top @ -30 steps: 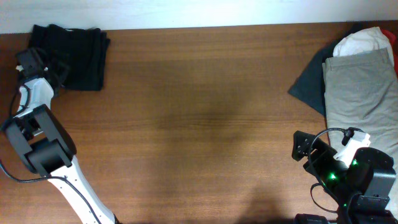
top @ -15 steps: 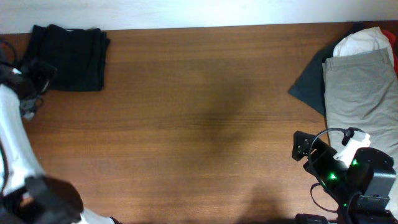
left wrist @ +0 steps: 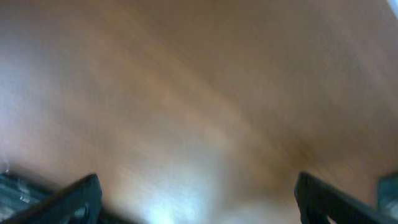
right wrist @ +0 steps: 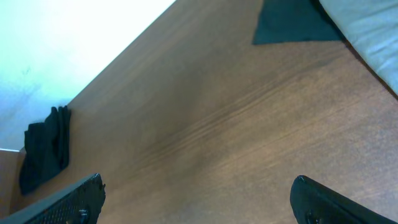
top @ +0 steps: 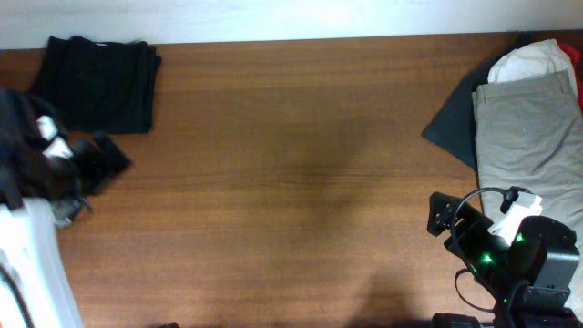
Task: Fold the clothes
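The left jaws stand wide apart with only blurred, bare desk (left wrist: 199, 93) between them. The black shorts (top: 96, 80) lie folded on the far side of these jaws, near them but not touching. They sit in the desk's far left corner with their top edge at the far rim, and the left arm (top: 36, 246) is clear of them.

The right jaws are also spread and hold nothing. They hang over the near right part of the desk at the end of the right arm (top: 510, 255). Ahead of them and to their left, bare wood runs unbroken to the far rim and across to the black shorts.

To their right lies a pile against the desk's right edge. The beige shorts (top: 528, 128) are on top and reach that edge. The white garment (top: 533, 59) is at their far end. A dark grey garment (top: 451, 123) pokes a corner from underneath toward the open wood, and a sliver of red cloth (top: 573, 53) shows at the edge.
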Robot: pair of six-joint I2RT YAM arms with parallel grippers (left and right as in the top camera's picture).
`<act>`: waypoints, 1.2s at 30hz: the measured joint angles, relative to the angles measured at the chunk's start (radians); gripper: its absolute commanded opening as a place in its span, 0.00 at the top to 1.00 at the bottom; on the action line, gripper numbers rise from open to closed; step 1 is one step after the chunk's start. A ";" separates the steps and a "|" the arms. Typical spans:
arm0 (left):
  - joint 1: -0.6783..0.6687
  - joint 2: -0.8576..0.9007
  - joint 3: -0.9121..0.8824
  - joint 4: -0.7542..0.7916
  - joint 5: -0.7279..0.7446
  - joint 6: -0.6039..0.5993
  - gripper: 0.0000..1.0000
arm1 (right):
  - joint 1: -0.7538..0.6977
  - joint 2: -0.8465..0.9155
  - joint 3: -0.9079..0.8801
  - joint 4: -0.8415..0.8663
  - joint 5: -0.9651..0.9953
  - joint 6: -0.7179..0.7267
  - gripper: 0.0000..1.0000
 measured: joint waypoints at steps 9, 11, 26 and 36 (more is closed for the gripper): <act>-0.249 -1.128 -0.963 0.679 -0.326 0.099 0.01 | -0.001 0.000 0.000 0.000 0.003 0.000 0.01; -0.294 -1.241 -1.175 0.934 -0.340 0.152 0.01 | -0.001 0.000 0.000 0.000 0.004 -0.001 0.01; -0.305 -1.405 -1.719 1.516 -0.215 0.406 0.01 | -0.001 0.000 0.000 0.001 0.003 -0.001 0.01; -0.304 -1.405 -1.730 1.463 -0.204 0.462 0.01 | -0.001 0.000 0.000 0.000 0.003 -0.001 0.01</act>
